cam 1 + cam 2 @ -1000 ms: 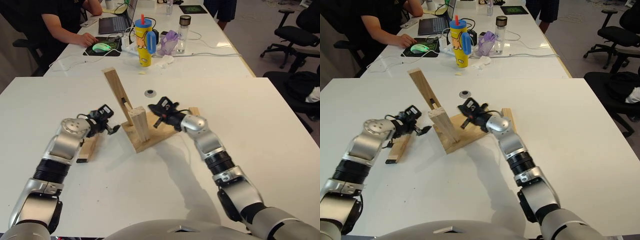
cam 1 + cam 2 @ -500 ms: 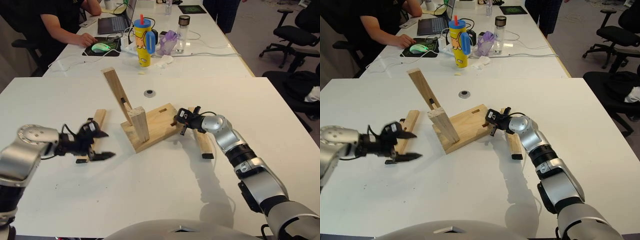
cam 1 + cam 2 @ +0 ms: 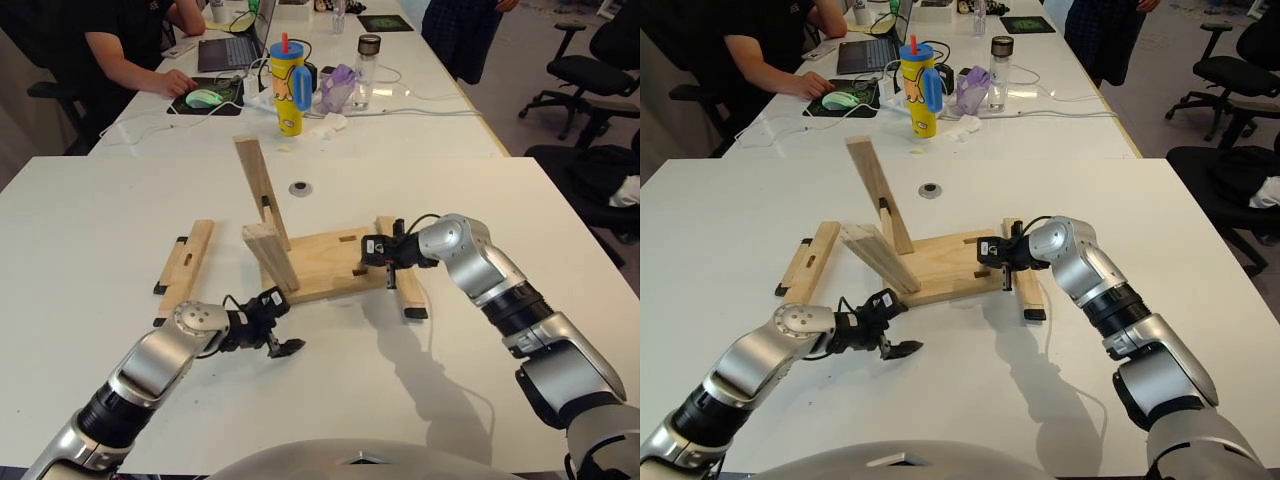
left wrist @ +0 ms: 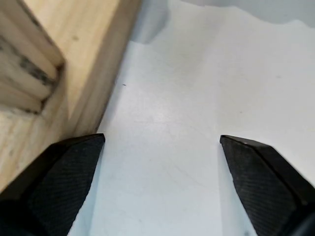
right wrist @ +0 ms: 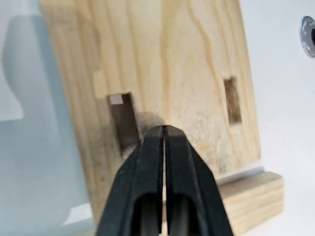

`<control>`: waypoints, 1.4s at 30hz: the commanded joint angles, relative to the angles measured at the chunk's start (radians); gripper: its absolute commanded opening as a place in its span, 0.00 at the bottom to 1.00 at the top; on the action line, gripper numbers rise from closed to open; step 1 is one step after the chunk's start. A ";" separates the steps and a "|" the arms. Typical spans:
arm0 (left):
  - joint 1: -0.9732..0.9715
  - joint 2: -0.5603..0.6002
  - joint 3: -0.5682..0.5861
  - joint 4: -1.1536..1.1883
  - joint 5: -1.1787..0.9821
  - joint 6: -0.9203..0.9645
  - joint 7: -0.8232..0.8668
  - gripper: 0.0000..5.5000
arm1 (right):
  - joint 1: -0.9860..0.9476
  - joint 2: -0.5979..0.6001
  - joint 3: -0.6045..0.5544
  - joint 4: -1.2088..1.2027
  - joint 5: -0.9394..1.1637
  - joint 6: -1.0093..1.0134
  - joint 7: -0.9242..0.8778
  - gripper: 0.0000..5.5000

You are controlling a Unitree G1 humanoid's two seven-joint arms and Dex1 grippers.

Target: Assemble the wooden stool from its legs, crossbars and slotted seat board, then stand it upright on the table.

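The slotted seat board (image 3: 325,268) lies flat mid-table. Two legs rise from its left end, both leaning and equally long. A loose wooden piece (image 3: 186,264) lies to the left, and another (image 3: 406,288) lies along the board's right edge. My right gripper (image 3: 372,256) is shut with nothing in it, its tips touching the board (image 5: 187,64) beside a slot (image 5: 123,120). My left gripper (image 3: 276,338) is open, low over the table just in front of the board's near-left corner (image 4: 64,64).
A round grommet (image 3: 298,187) sits in the table behind the board. The far table holds a yellow cup (image 3: 287,85), a bottle (image 3: 368,55), a laptop and cables. Office chairs stand off to the right. Open tabletop lies in front and to the right.
My left gripper swung from beside the left loose piece to the front of the board. My right gripper slid from near the legs to the board's right end. The board turned and shifted right.
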 commanded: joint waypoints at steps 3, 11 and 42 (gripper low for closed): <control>-0.074 0.029 0.018 0.198 0.100 -0.035 0.064 0.79 | 0.147 0.012 0.064 -0.116 0.033 0.107 0.052 0.00; -0.322 -0.095 -0.001 0.567 0.179 -0.223 0.085 0.79 | 0.179 0.116 0.081 -0.196 0.040 0.178 -0.041 0.00; 0.001 0.053 0.677 0.399 -0.005 -0.220 0.146 0.98 | 0.341 0.539 -0.507 -0.502 0.508 0.475 -0.686 0.00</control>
